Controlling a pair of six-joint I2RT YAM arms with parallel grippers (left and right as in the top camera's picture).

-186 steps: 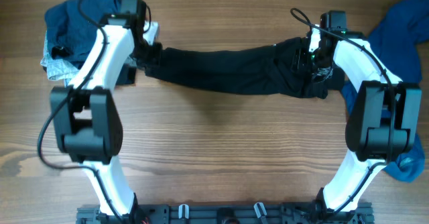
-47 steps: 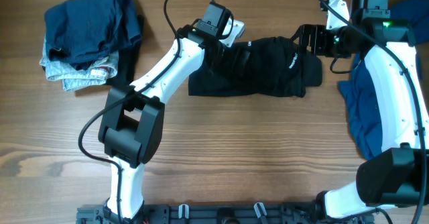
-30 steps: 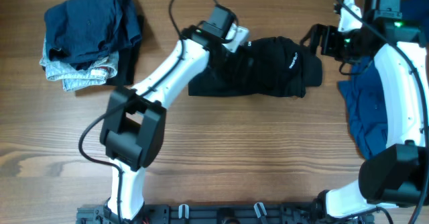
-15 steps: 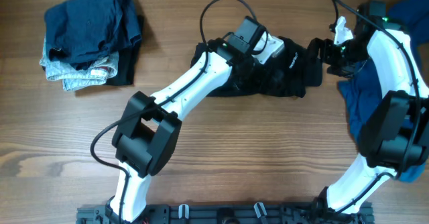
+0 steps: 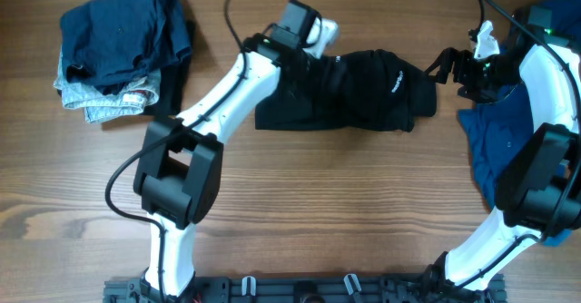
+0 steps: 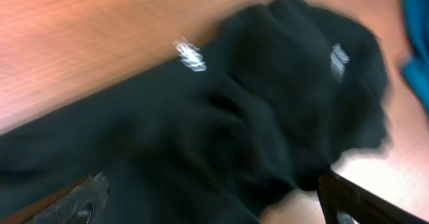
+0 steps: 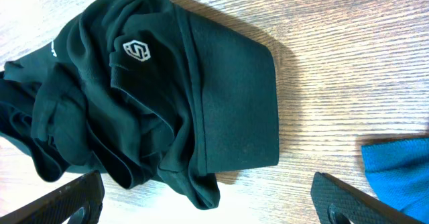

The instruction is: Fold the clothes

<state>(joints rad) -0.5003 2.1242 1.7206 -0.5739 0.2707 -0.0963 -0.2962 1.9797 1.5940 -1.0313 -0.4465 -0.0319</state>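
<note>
A black garment (image 5: 363, 92) lies bunched and doubled over at the table's back middle, a small white logo on top. My left gripper (image 5: 320, 63) hovers over its left part, open; in the blurred left wrist view the black garment (image 6: 221, 117) fills the space above the spread fingertips (image 6: 84, 200), and nothing is clamped. My right gripper (image 5: 447, 67) stands open just right of the cloth. In the right wrist view the black garment (image 7: 161, 96) lies ahead of the wide-apart fingertips (image 7: 352, 200), and bare wood shows between them.
A stack of folded dark blue and grey clothes (image 5: 123, 44) sits at the back left. A loose blue garment (image 5: 513, 144) lies along the right edge under my right arm, its corner (image 7: 399, 167) showing in the right wrist view.
The garment, once stretched between both grippers, now lies doubled over and released. In the last half second my left gripper swung back left over it, and my right gripper drew slightly right.
</note>
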